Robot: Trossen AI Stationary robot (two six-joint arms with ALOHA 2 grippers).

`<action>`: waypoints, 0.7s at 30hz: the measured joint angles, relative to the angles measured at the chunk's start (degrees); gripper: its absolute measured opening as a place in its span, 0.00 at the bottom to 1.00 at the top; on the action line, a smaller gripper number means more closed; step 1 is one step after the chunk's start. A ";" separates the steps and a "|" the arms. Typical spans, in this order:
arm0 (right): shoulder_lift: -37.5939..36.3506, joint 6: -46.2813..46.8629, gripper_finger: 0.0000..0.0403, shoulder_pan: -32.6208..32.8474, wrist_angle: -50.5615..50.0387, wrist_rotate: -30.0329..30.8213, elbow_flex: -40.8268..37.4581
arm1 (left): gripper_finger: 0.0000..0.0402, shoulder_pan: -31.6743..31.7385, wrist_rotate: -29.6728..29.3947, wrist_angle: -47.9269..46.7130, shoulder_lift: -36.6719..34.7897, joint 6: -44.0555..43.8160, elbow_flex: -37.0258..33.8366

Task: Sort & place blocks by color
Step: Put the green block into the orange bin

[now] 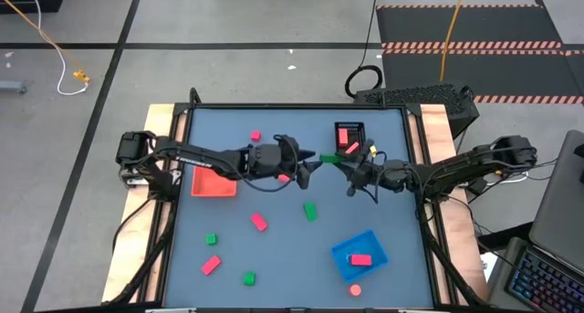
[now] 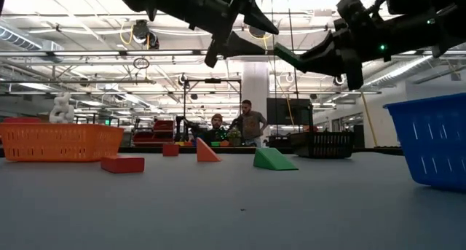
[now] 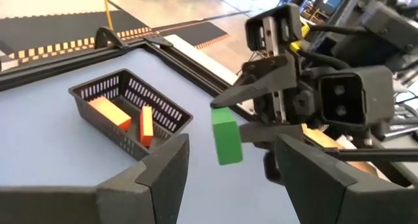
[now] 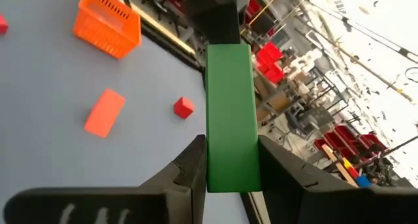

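A green bar block (image 1: 328,157) hangs in the air over the middle of the table, held by my right gripper (image 1: 345,164), which reaches in from the right and is shut on it. My left gripper (image 1: 310,162) faces it from the left, open. In the left wrist view its fingers (image 3: 163,172) stand just short of the bar (image 3: 226,136), and I see no touch. Other pink, red and green blocks lie flat on the table: red (image 1: 255,135), pink (image 1: 259,222), green (image 1: 310,211), green (image 1: 211,239), pink (image 1: 211,265), pink, green and a round red one. My right gripper pinches the green bar between its two fingers (image 4: 189,165), on the bar's long sides (image 4: 230,152). It comes in about level from the table's right. The bar lies along the fingers, its free end (image 4: 228,61) sticking out toward the left gripper, lifted clear of the table.
An orange-red tray (image 1: 213,182) sits at the left. A black basket (image 1: 349,135) at the far side holds red and pink blocks. A blue tray (image 1: 359,252) at the near right holds one red block. People stand in the room beyond the table (image 2: 247,122).
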 joint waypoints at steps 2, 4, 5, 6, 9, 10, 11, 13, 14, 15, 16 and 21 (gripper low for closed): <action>0.47 -0.02 0.24 0.00 1.84 -0.05 0.03 | 0.57 0.27 -0.04 -0.08 0.09 -0.43 0.00; 0.83 0.61 0.24 0.09 2.41 -1.68 0.58 | 0.57 0.33 -0.57 1.01 1.52 -1.36 0.06; 1.11 1.07 0.24 0.08 2.03 -2.65 0.72 | 0.57 0.31 -0.61 1.29 2.08 -1.79 0.05; 1.57 1.58 0.24 0.07 1.74 -3.78 0.86 | 0.57 0.28 -0.94 1.96 2.81 -1.84 -0.01; 2.95 1.89 0.24 0.11 2.34 -4.35 1.90 | 0.57 0.35 -0.88 4.96 4.56 -2.10 0.37; 3.20 1.83 0.24 0.11 2.22 -4.36 1.92 | 0.57 0.45 -0.94 4.95 4.97 -2.08 0.46; 3.52 1.82 0.24 0.09 1.96 -4.39 1.96 | 0.57 0.49 -1.10 4.91 5.61 -2.06 0.52; 4.09 2.07 0.24 0.09 1.47 -4.32 1.95 | 0.57 0.49 -0.91 4.84 6.83 -1.83 0.63; 4.29 2.26 0.24 0.09 1.26 -4.43 1.92 | 0.57 0.48 -0.93 4.62 7.35 -1.27 0.63; 4.42 2.50 0.24 0.09 1.28 -4.50 1.92 | 0.56 0.32 -0.96 4.80 7.95 -0.64 0.63; 4.49 2.59 0.24 0.10 1.38 -4.56 1.92 | 0.54 0.19 -0.95 5.16 8.60 -0.38 0.69; 5.02 3.41 0.24 -0.02 1.52 -9.40 1.92 | 0.30 -0.07 0.31 5.10 8.98 2.10 0.70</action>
